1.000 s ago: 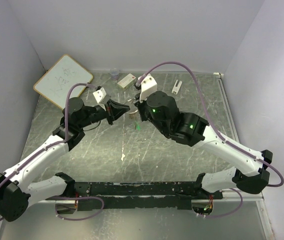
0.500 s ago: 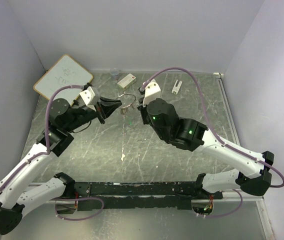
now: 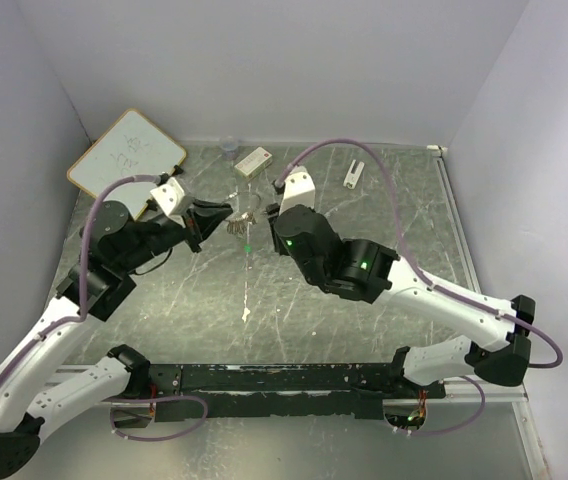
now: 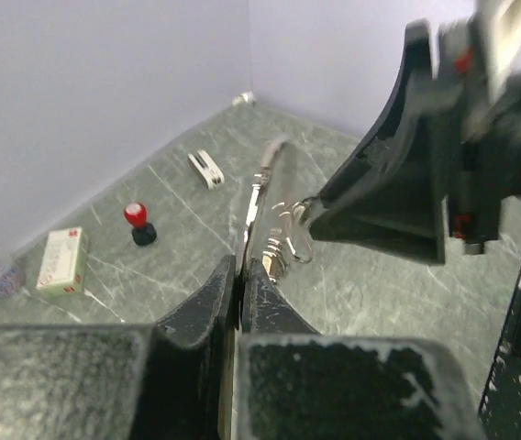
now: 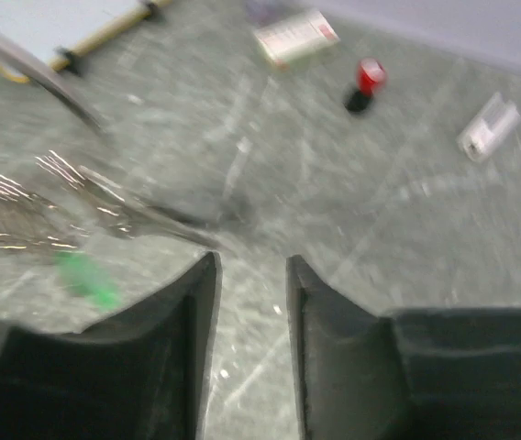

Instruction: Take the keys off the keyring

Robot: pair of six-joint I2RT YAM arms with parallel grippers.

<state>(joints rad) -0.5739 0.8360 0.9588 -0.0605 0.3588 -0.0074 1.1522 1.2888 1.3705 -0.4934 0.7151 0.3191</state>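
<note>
The keyring (image 3: 239, 222), a bunch of thin silver wire loops, hangs in the air between the two arms. My left gripper (image 3: 224, 214) is shut on it, and in the left wrist view the wire runs edge-on out of the closed fingertips (image 4: 240, 266) to the loops (image 4: 283, 234). A key with a green head (image 3: 249, 246) dangles under the loops. My right gripper (image 3: 272, 212) is just right of the ring, with its jaws apart and nothing between them (image 5: 251, 266). The blurred keyring (image 5: 22, 215) and green key (image 5: 86, 277) lie to its left. I cannot make out any other key.
A whiteboard (image 3: 126, 160) leans at the back left. A small white box (image 3: 253, 161), a clear cup (image 3: 229, 147) and a white clip (image 3: 354, 173) lie along the back. A red-and-black knob (image 4: 138, 223) stands near the box. The side walls are close.
The right gripper has opened and let go of the keyring, and now sits lower. The left arm has drawn left, carrying the ring and green key with it.
</note>
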